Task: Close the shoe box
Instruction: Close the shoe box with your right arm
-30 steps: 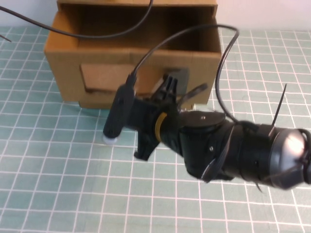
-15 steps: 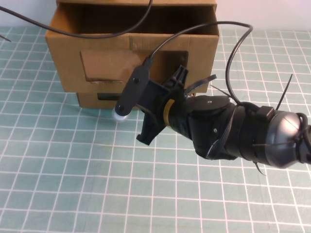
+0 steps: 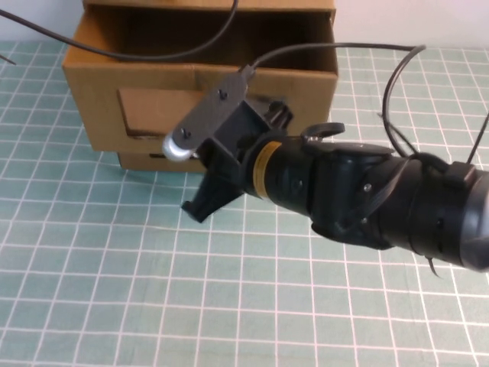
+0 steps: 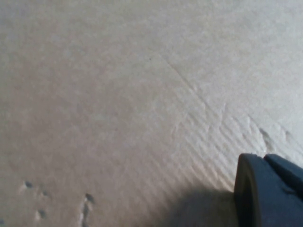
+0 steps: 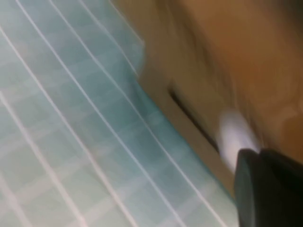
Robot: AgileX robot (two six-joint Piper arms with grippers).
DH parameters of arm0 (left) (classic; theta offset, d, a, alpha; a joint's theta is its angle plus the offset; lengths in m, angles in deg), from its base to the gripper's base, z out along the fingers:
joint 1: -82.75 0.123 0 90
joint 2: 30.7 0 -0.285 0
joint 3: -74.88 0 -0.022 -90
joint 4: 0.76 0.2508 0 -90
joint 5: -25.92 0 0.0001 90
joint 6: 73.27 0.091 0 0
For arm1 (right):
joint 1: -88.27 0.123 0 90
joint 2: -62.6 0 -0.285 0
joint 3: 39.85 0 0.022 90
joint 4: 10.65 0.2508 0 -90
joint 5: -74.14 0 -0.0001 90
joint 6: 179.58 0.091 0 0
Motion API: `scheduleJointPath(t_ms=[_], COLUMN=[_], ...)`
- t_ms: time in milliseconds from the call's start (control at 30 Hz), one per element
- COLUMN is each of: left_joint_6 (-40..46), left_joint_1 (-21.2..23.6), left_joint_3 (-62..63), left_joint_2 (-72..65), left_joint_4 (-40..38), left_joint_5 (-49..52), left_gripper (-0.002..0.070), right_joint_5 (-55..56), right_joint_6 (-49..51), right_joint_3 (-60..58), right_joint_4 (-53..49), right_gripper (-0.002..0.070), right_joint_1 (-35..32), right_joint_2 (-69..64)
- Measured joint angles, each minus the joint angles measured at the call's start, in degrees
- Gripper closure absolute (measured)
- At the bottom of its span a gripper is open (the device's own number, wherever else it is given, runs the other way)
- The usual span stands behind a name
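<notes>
Cardboard dominates the far middle of the table: the shoe box [image 3: 153,115] stands there, brown and matte, its windowed front turned toward the robot and its long axis running left to right in the high view. Its top is open, showing a dark interior. Under the upper front panel a lower cardboard section juts slightly forward near the mat, with a dark horizontal slot along it. The clear window is a shallow rectangle cut into the front panel; part of it is hidden by the arm.

The right gripper [image 3: 276,116] reaches in from the right side and sits against the box front, over the right part of the window. The bulky black wrist and its camera bracket cover its fingers in the high view; they are together. In the right wrist view a white tab [image 5: 235,136] shows beside the slot on the blurred cardboard, with one dark finger [image 5: 270,189] just by it.

The left gripper is not visible in the high view; its wrist camera shows close, faintly ribbed cardboard [image 4: 118,104] and one dark finger [image 4: 265,189], and it is closed.

The green grid mat [image 3: 114,290] lies open on the near side and both flanks of the box.
</notes>
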Motion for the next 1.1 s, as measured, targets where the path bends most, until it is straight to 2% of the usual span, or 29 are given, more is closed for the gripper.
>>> scheduleJointPath(t_ms=[400, 600, 700, 767, 833, 967, 1100], left_joint_6=[0.00, 0.00, 0.00, 0.00, 0.00, -0.13, -0.35], left_joint_1=[0.00, 0.00, 0.00, 0.00, 0.00, 0.00, 0.00], left_joint_3=[0.00, 0.00, 0.00, 0.00, 0.00, 0.00, 0.00], left_joint_2=[0.00, 0.00, 0.00, 0.00, 0.00, 0.00, 0.00], left_joint_4=[0.00, 0.00, -0.10, -0.10, -0.10, -0.10, -0.10], left_joint_5=[0.13, 0.13, 0.13, 0.13, 0.13, 0.13, 0.25], left_gripper=[0.0680, 0.0680, 0.0680, 0.0680, 0.0680, 0.0680, 0.0680], right_joint_5=[-1.99, 13.43, 20.93, 26.34, 32.62, 41.77, 37.08], right_joint_6=[0.00, 2.10, 9.64, 19.90, 26.79, 32.72, 32.07], right_joint_3=[0.10, 0.10, 0.10, 0.21, 0.21, 0.21, 0.21], right_joint_4=[5.64, 7.55, -3.74, -19.06, -28.17, -34.06, -35.20], right_gripper=[0.0692, 0.0692, 0.0692, 0.0692, 0.0692, 0.0692, 0.0692], right_joint_1=[0.22, 0.22, 0.33, 0.33, 0.20, -0.44, -0.51], right_joint_2=[-0.97, 0.05, 2.11, 3.62, 4.57, 5.64, 5.83])
